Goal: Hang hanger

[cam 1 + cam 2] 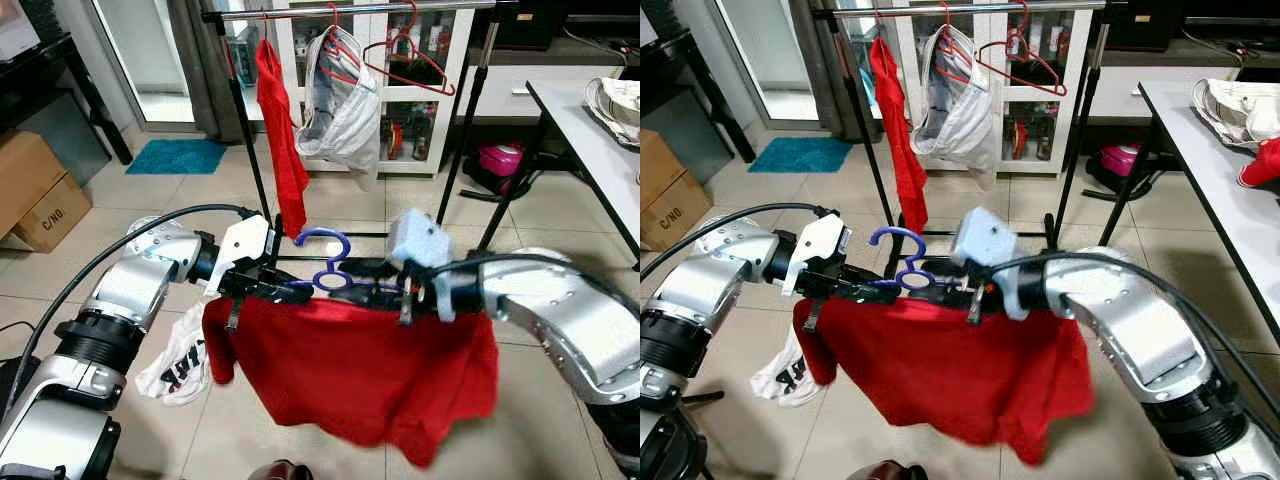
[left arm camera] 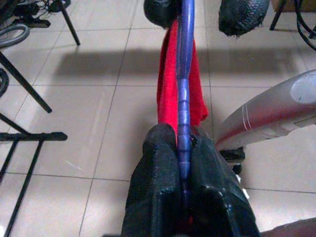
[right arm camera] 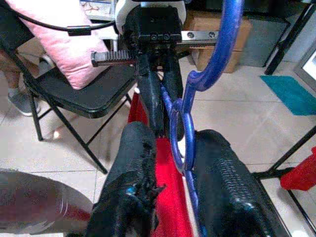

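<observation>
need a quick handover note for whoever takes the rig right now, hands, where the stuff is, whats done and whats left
Left hand: shut on the blue hanger, gripping one end of its bar.
Right hand: closed around the other side of the same hanger, near the hook.
The red garment is draped over the hanger, held between both arms in front of the robot.
The clothes rack stands ahead and higher up; it already carries a red cloth, a white garment and red hangers.
Done: garment on the hanger, hanger lifted.
Left: raise the hook to the rail, hang it, release both hands.
</observation>
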Robot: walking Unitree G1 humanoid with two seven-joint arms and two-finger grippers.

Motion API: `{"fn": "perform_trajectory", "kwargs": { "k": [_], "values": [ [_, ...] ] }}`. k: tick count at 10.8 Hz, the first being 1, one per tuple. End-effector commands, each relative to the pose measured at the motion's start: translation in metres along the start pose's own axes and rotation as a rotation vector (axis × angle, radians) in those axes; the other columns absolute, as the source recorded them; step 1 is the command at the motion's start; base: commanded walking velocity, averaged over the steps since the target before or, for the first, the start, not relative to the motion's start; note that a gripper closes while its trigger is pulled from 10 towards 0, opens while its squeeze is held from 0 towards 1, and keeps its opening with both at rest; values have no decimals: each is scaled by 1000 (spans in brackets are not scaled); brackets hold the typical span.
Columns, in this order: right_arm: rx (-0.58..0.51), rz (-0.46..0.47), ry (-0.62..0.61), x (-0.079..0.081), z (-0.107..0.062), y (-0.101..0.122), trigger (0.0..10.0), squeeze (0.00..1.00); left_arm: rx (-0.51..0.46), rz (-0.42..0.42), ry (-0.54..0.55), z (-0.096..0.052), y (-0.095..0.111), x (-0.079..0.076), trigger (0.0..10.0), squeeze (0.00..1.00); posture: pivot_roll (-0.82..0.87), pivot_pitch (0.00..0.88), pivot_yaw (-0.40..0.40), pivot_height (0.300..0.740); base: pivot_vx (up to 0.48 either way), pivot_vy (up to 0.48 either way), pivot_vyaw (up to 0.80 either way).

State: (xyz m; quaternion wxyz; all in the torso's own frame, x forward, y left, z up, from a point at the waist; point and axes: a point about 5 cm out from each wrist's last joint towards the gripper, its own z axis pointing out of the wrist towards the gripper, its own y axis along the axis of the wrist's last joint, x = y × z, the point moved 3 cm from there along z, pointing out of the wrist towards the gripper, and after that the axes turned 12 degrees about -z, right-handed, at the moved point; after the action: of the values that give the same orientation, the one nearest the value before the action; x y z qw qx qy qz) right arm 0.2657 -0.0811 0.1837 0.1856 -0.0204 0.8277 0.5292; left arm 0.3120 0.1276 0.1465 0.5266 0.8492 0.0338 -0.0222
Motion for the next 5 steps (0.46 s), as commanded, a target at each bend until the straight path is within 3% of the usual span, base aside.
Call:
{"fn": "perform_trajectory", "kwargs": {
  "k": [1, 5],
  "values": [
    [-21, -24, 33, 3, 3, 6, 0, 0, -25, 31, 23, -4, 11, 3, 0, 0, -151, 0, 126, 740, 0, 0, 0],
    [-20, -23, 56, 6, 8, 5, 0, 0, -94, 36, 11, -1, 23, 2, 0, 0, -157, 0, 123, 740, 0, 0, 0]
  ]
}}
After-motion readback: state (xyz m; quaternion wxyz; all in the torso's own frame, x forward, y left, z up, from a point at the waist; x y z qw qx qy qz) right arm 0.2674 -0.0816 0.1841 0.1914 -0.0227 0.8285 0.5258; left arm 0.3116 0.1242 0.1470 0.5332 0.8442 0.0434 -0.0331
